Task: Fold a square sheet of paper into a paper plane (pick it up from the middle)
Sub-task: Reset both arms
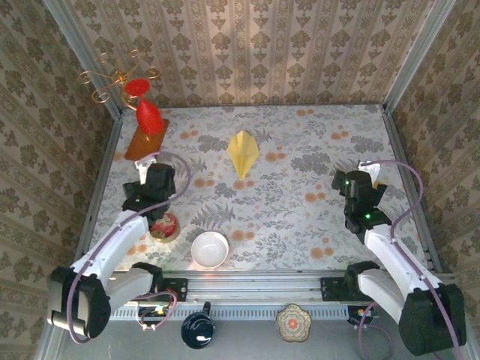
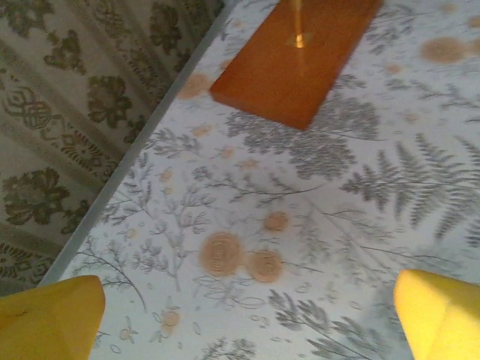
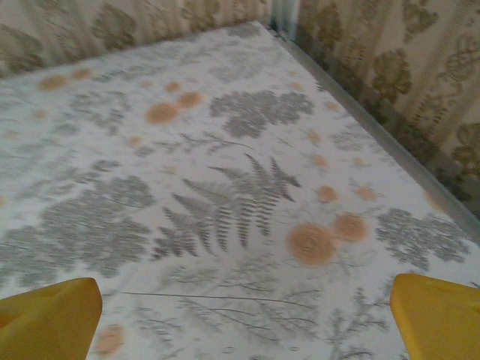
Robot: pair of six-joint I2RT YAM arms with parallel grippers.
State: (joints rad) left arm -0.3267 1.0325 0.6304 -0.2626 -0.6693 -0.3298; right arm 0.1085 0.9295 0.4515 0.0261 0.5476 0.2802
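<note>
We see patterned walls (image 1: 247, 45) closing in a desk (image 1: 300, 217) covered with a floral cloth of grey ferns and orange blooms. The left arm (image 1: 112, 251) and the right arm (image 1: 390, 255) rise from the near edge and reach only a short way over the cloth.

The left tool (image 1: 147, 168) hangs near the left wall. In its wrist view the left tool (image 2: 247, 322) is released, its yellow fingers (image 2: 49, 319) far apart at the bottom corners over bare cloth. The right tool (image 1: 367, 171) sits near the right side. In its own wrist view it (image 3: 244, 322) is likewise released, with fingers (image 3: 439, 315) spread wide above a fern print.

An orange-brown board (image 1: 146, 139) lies flat in the far left corner, just beyond the left tool, and carries a red cone (image 1: 148, 118) under gold wire curls (image 1: 112, 79). The left wrist view shows the same board (image 2: 296, 64).

The paper plane (image 1: 243, 153) lies flat on the far middle of the desk. It is a pale yellow kite shape with a centre crease and its sharp point towards the arms, and it lies well apart from both tools.

A white bowl (image 1: 209, 249) stands near the front edge, and just left of it is a small red-and-white round thing (image 1: 164, 226) beside the left arm. In front of the rail rest a dark blue round object (image 1: 198, 330) and a flower-shaped piece (image 1: 293, 323).
</note>
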